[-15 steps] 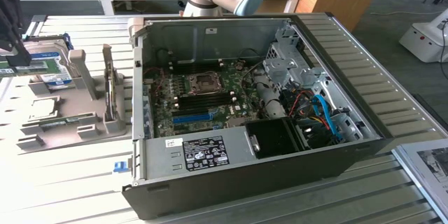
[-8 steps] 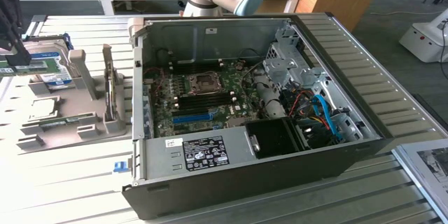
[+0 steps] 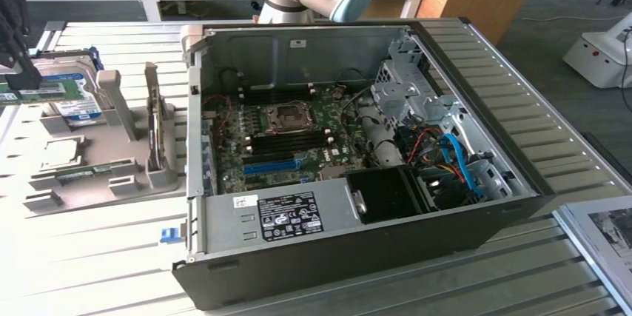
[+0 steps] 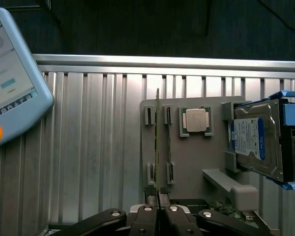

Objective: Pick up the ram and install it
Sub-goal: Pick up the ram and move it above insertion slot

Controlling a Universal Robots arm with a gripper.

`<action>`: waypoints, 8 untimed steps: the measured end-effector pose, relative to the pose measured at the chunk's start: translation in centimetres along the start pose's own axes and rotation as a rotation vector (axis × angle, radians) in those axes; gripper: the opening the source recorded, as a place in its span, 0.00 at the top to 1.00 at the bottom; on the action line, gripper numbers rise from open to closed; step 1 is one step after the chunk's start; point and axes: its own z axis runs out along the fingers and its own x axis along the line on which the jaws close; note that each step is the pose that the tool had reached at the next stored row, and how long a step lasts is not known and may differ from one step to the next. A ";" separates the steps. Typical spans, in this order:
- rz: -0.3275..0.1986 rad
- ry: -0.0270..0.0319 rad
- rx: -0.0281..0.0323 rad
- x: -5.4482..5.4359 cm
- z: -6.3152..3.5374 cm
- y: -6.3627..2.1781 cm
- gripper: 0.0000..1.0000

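Evidently the gripper (image 4: pixel 158 210) was clamped on the ram (image 4: pixel 157 142), across its flat faces, over the grey tray (image 3: pixel 69 199) at nine o'clock from the computer case (image 3: pixel 395 253). It looked light, stiff and fragile.

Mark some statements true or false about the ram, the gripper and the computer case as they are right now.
1. The gripper is shut on the ram. True.
2. The case is closed. False: its side is open and the motherboard shows.
3. A hard drive sits on the gray fixture. True.
4. The ram is seated in the motherboard. False: the gripper holds it, at the exterior view's left of the case.
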 end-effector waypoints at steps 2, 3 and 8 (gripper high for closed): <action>0.000 -0.0025 -0.0003 0.0 -0.04 0.00 0.88; 0.000 -0.0038 0.0000 0.0 -0.03 0.00 0.88; 0.000 -0.0040 0.0002 0.0 -0.01 -0.01 0.88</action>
